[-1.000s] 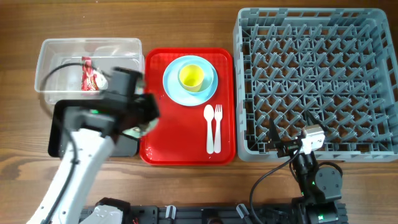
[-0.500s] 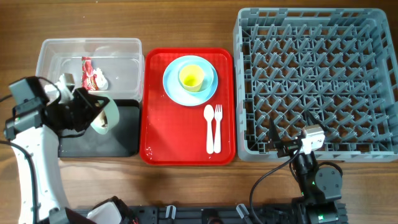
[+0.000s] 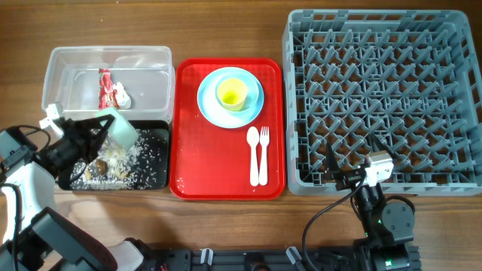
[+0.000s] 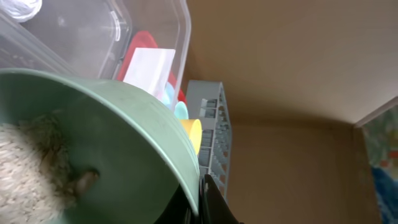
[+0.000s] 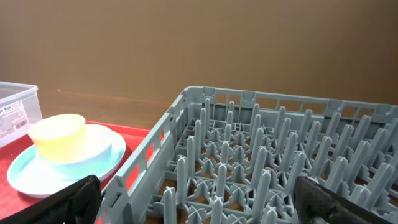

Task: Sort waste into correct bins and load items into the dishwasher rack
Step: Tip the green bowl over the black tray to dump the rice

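My left gripper is shut on the rim of the pale mint bowl and holds it tipped over the black bin. Rice with brown bits lies in that bin. Some rice still clings inside the bowl in the left wrist view, where my fingers pinch its rim. The clear bin holds the red wrapper and the white paper scrap. The yellow cup sits in the pale blue bowl on the blue plate. My right gripper is open and empty at the rack's front edge.
The red tray carries the plate stack and the white spoon and fork. The grey dishwasher rack fills the right side and holds nothing. My right arm sits just in front of it.
My left arm has swung left and back from the tray side. The mint bowl has tipped further, and rice that was not in the black bin before now lies in it. The right arm has not moved.
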`<act>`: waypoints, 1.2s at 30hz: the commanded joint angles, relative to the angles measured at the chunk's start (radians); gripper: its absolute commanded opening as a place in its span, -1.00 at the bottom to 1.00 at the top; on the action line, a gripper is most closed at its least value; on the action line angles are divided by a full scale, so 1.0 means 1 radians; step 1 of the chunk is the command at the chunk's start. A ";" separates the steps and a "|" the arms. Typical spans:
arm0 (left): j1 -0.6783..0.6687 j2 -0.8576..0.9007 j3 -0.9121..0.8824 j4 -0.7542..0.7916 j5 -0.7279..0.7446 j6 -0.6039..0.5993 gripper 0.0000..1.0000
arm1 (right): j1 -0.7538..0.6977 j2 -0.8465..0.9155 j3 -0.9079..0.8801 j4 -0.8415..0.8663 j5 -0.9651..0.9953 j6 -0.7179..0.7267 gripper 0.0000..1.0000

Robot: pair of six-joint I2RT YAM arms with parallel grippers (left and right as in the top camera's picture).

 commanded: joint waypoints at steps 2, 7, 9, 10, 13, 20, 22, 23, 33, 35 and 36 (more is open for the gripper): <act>0.042 0.006 -0.006 0.008 0.108 0.024 -0.92 | -0.004 -0.003 -0.001 0.003 -0.011 -0.010 0.99; 0.107 0.006 -0.013 0.011 0.162 0.024 -0.92 | -0.004 -0.003 -0.001 0.003 -0.011 -0.010 1.00; 0.109 0.006 -0.025 0.011 0.266 0.077 -0.92 | -0.004 -0.003 -0.001 0.003 -0.011 -0.010 0.99; 0.110 0.006 -0.027 0.008 0.288 0.098 -0.92 | -0.004 -0.003 -0.001 0.003 -0.011 -0.010 0.99; 0.111 0.006 -0.028 0.008 0.288 0.125 -0.92 | -0.004 -0.003 -0.001 0.003 -0.011 -0.010 1.00; 0.111 0.004 -0.028 -0.055 0.289 0.115 -0.92 | -0.004 -0.003 -0.001 0.003 -0.011 -0.010 0.99; 0.111 0.004 -0.028 -0.046 0.288 0.147 -0.92 | -0.004 -0.003 -0.001 0.003 -0.011 -0.010 0.99; 0.113 0.006 -0.028 -0.018 0.288 0.148 -0.92 | -0.004 -0.003 -0.001 0.003 -0.011 -0.010 0.99; 0.124 0.015 -0.028 -0.080 0.289 0.075 -0.92 | -0.004 -0.003 -0.001 0.003 -0.011 -0.010 0.99; 0.124 0.015 -0.029 -0.047 0.288 0.118 -0.92 | -0.004 -0.003 -0.001 0.003 -0.011 -0.010 1.00; 0.125 0.016 -0.029 -0.030 0.287 0.107 -0.92 | -0.004 -0.003 -0.001 0.003 -0.011 -0.010 0.99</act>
